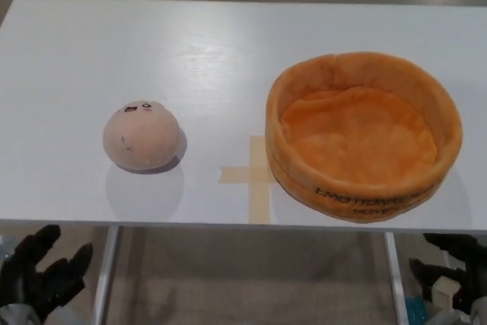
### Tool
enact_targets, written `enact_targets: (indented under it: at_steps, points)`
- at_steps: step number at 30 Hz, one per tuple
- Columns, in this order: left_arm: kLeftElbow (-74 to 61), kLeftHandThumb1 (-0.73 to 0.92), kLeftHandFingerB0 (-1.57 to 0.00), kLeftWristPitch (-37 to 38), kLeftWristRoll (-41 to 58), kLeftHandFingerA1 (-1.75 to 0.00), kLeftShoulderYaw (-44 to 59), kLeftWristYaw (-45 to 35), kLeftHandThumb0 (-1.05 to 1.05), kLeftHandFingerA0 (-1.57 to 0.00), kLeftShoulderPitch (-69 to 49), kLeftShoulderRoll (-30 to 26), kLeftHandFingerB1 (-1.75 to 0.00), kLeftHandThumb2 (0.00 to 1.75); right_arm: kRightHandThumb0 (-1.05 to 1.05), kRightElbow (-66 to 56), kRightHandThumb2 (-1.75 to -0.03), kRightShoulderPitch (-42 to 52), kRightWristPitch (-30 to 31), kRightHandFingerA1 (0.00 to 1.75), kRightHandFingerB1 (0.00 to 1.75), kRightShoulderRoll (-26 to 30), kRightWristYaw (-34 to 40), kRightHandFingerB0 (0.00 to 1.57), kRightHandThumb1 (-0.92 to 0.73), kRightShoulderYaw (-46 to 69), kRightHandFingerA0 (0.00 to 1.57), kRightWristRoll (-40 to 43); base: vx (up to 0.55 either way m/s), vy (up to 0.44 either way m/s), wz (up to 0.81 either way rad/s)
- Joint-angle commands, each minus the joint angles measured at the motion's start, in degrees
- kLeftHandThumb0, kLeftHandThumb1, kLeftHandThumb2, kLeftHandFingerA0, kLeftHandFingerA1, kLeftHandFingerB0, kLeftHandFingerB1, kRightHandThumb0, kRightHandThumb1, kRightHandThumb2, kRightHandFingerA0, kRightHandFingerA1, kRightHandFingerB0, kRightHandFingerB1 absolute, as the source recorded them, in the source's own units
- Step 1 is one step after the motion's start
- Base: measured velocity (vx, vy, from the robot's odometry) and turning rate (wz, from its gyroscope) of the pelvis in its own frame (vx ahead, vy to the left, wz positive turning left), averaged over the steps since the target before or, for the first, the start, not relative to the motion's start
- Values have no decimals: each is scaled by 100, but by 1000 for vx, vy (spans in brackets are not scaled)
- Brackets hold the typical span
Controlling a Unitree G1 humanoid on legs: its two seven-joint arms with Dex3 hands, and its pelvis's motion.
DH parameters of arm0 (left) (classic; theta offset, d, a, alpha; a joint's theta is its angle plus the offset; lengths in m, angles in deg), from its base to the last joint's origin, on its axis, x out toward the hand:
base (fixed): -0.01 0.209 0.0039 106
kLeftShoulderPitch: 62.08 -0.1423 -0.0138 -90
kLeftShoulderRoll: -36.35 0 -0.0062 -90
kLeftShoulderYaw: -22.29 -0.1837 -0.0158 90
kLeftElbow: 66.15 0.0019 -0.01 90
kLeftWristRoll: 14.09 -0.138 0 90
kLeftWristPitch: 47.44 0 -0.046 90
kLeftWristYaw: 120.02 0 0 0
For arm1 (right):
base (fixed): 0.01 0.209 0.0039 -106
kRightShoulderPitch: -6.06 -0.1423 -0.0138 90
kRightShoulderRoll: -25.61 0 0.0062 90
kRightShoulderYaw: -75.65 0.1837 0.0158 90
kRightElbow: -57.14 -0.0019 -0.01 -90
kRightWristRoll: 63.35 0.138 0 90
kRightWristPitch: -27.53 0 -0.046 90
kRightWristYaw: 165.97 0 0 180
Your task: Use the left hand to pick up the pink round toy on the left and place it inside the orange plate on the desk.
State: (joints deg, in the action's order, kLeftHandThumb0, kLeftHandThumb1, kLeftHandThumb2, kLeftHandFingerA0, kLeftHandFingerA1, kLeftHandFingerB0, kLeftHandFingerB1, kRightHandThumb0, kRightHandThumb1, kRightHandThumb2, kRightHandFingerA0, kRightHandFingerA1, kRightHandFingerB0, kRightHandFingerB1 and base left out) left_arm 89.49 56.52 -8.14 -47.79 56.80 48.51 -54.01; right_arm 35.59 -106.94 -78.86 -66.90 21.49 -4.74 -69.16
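Note:
A pink round plush toy (141, 135) with a small face sits on the white desk (190, 51), left of centre. To its right stands the orange plush plate (364, 135), a soft round bowl with nothing in it. My left hand (38, 272) hangs below the desk's front edge at the bottom left, fingers spread apart and holding nothing. My right hand (449, 275) shows at the bottom right corner, also below the desk edge, fingers apart and holding nothing.
A cross of beige tape (255, 175) marks the desk between toy and plate. The desk's metal legs (106, 272) and the floor show beneath the front edge.

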Motion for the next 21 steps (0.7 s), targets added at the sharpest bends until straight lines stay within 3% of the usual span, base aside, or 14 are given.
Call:
enact_targets:
  at_steps: [1,5,6,11,21]
  points:
    - [234,62,-27,506,115,-39,57,-190,-7,-20,17,-41,-29,59,-25,214,-57,-9,-497,46,40,41,188,46,-57,88,53,110,0,0,0]
    - [303,62,-26,518,97,-37,29,-280,-5,-17,53,-70,-29,58,-26,278,-57,-22,-593,47,41,61,234,46,-56,51,54,57,0,0,0]
    - [319,43,-13,543,108,-48,32,-351,-4,-5,54,-78,-48,89,-26,295,-57,-39,-565,46,40,62,216,46,-56,65,54,78,0,0,0]
    - [330,44,-7,461,-4,-47,-116,-534,-7,0,-44,-161,-46,90,-25,297,-57,93,-671,46,41,60,243,46,-57,26,53,50,0,0,0]
    - [161,40,-7,448,-260,-49,-787,-1296,-10,-8,-594,-465,-45,86,-27,328,-57,431,-710,44,40,90,186,48,-56,34,53,87,0,0,0]
